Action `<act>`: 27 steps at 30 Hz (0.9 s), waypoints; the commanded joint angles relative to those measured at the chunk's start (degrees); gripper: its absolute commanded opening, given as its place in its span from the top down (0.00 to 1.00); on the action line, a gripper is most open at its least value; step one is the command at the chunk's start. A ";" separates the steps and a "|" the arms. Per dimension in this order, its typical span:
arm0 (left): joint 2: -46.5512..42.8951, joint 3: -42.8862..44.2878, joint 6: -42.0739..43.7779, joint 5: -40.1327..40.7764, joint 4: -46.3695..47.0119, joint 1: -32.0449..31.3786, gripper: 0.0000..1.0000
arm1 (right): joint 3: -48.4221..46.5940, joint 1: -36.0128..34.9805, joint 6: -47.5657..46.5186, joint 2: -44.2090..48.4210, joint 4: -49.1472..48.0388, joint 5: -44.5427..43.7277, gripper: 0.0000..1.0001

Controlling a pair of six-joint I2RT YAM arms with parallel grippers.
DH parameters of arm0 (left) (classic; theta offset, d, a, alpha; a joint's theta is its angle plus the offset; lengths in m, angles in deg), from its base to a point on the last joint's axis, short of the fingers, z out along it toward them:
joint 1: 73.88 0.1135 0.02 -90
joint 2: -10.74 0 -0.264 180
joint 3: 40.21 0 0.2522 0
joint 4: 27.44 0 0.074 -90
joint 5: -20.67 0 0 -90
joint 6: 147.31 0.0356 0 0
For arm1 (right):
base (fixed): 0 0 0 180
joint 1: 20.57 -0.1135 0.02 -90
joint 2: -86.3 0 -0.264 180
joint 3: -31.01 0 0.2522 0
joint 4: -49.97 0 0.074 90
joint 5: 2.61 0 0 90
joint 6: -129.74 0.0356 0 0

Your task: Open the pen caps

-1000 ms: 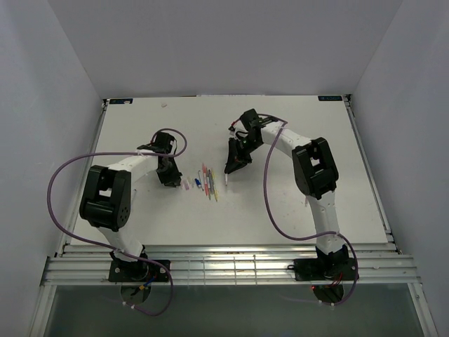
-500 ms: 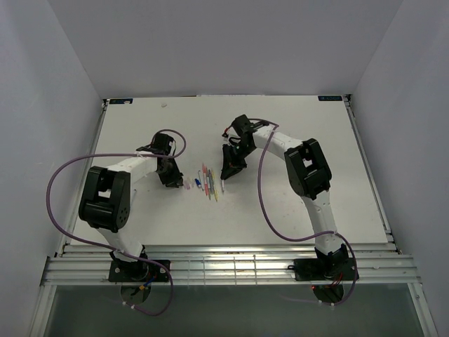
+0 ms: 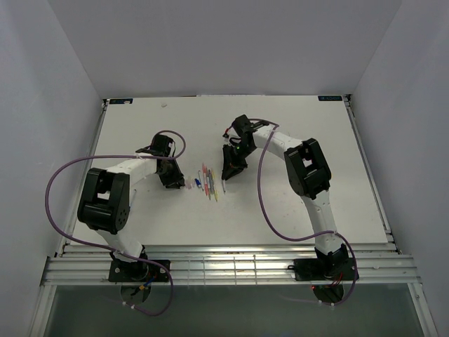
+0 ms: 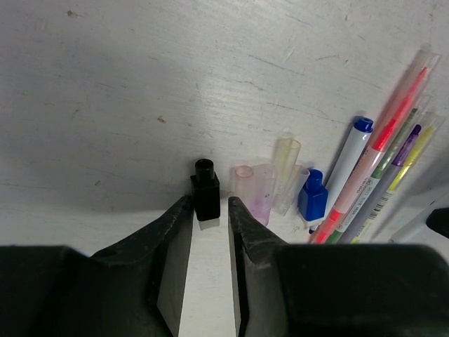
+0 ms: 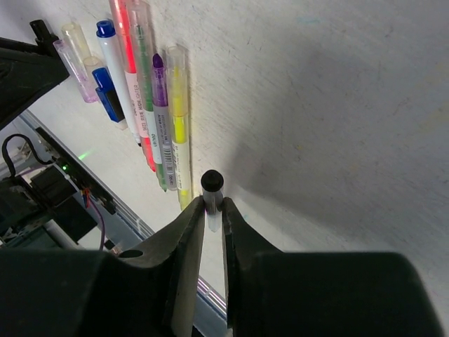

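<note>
Right pincer [image 5: 212, 206] swung toward pens [image 5: 151, 105], open around black-tipped pen [image 5: 212, 182]; left pincer [image 4: 210, 206] apart beside black cap [image 4: 205, 191]

On my feed I see a white table [image 3: 140, 210], its surface scuffed and dotted with small brown specks [image 4: 161, 119]. Plain white walls [image 3: 63, 84] enclose it, and slotted metal rails [image 3: 231, 265] run along the near edge.

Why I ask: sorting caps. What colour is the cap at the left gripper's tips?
Black cap; left wrist view shows it best.
</note>
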 commanded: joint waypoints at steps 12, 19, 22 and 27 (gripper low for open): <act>-5.37 -2.22 -1.01 1.61 -5.29 -0.02 0.56 | -5.41 -0.29 -1.03 -0.62 2.39 0.77 0.68; -11.52 -2.13 -3.56 -0.23 -6.61 -0.02 0.54 | -5.77 0.58 -0.76 3.59 3.27 -4.07 0.67; -14.25 -1.34 -3.74 -3.22 -6.96 -0.02 0.54 | -3.84 3.73 0.73 7.63 3.36 -5.39 0.67; -18.56 0.33 -3.04 -6.56 -6.96 -0.10 0.54 | 5.38 13.40 2.40 17.21 3.80 -8.90 0.63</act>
